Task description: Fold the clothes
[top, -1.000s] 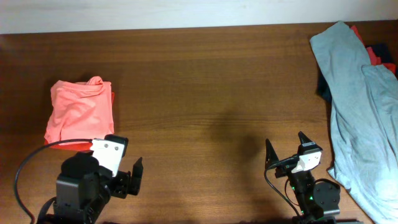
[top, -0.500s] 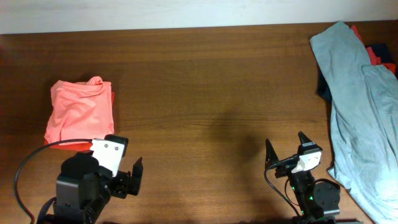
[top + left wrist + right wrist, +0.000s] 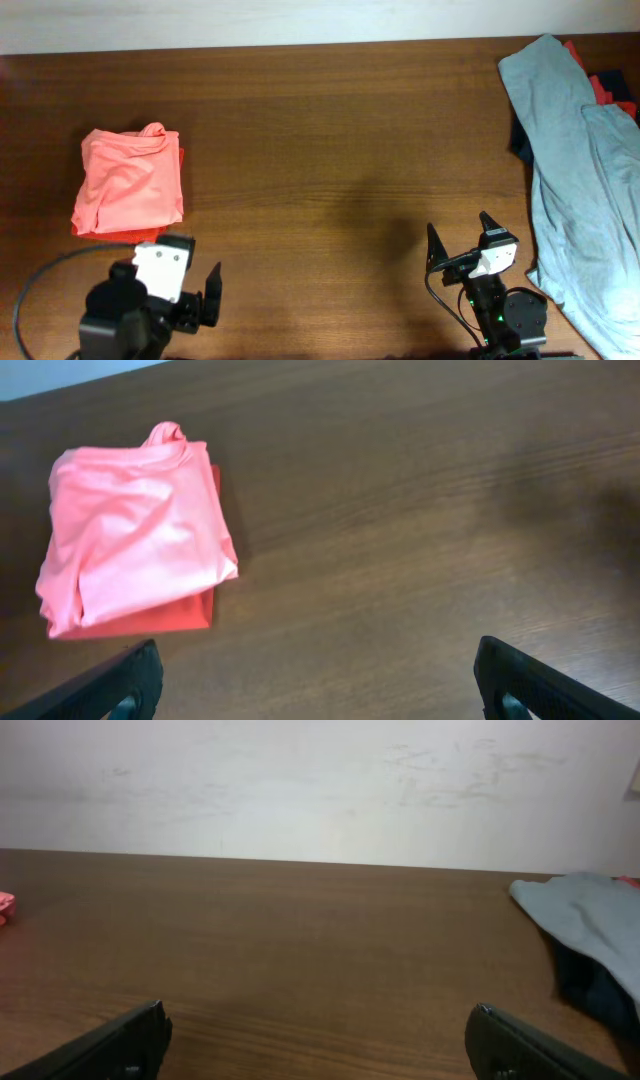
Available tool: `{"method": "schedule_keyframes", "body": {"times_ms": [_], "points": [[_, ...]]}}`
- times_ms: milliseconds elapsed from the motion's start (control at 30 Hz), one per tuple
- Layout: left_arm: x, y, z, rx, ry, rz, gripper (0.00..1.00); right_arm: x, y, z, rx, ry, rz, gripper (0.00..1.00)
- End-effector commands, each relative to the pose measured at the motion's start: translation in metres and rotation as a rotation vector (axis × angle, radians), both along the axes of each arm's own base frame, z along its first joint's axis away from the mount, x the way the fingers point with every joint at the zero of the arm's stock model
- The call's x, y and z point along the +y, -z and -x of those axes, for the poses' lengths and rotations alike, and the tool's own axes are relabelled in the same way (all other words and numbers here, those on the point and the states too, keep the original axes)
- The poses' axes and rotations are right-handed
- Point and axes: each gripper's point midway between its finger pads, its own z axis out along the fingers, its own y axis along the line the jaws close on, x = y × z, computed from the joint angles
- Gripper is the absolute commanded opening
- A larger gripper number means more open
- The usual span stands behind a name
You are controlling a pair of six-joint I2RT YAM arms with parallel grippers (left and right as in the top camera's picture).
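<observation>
Where the overhead view takes in the whole brown table, both arms sit at its near edge, each with fingers spread wide and holding nothing. The left gripper shows in its wrist view as two dark fingertips at the lower corners, with bare wood between them. The salmon-pink T-shirt lies folded into a rumpled square ahead of the left-hand finger, apart from it and outside the gap between the fingers. This wrist view best reveals a flat red-orange cloth under the pink one, jutting out on the side nearest the fingers; from overhead it is only a thin strip. The right gripper points up the table. The grey-blue T-shirt sprawls unfolded beyond its right-hand finger, running from the far edge toward the near one. Overhead, a red-orange garment and a dark garment peek out from under the grey-blue one. The right wrist view, low and level, gives only one corner of the grey-blue cloth with dark fabric below it, a sliver of pink at far left, and a pale wall behind the table. A black cable loops from the left arm, seen only from overhead.
</observation>
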Motion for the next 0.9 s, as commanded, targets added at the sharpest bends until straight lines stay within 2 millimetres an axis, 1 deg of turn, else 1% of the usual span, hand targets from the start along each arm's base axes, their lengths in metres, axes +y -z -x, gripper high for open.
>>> {"method": "schedule_keyframes", "body": {"times_ms": [0, 67, 167, 300, 400, 533, 667, 767, 867], "points": [[0.008, 0.016, 0.009, -0.012, -0.039, 0.003, 0.99, 0.003, 0.003, 0.001, 0.01, -0.011, -0.01, 0.98], [0.01, 0.025, 0.01, -0.043, -0.048, 0.007, 0.99, 0.003, 0.003, 0.001, 0.01, -0.011, -0.011, 0.99], [0.011, 0.04, 0.007, -0.097, -0.057, 0.017, 0.99, 0.003, 0.003, 0.001, 0.009, -0.011, -0.01, 0.99], [0.011, 0.056, -0.006, -0.196, -0.068, 0.033, 0.99, 0.003, 0.003, 0.001, 0.009, -0.011, -0.01, 0.99], [0.011, 0.064, -0.02, -0.272, -0.077, 0.044, 0.99, 0.003, 0.003, 0.001, 0.009, -0.011, -0.01, 0.99], [0.013, 0.067, -0.042, -0.398, -0.1, 0.06, 0.99, 0.003, 0.003, 0.001, 0.01, -0.011, -0.011, 0.98], [0.017, 0.063, -0.062, -0.556, -0.12, 0.077, 0.99, 0.003, 0.003, 0.001, 0.009, -0.011, -0.01, 0.99], [0.016, 0.061, -0.071, -0.679, -0.119, 0.094, 0.99, 0.003, 0.003, 0.001, 0.009, -0.011, -0.01, 0.99], [0.016, 0.067, -0.07, -0.662, -0.116, 0.093, 0.99, 0.003, 0.003, 0.001, 0.01, -0.011, -0.011, 0.99]]}}
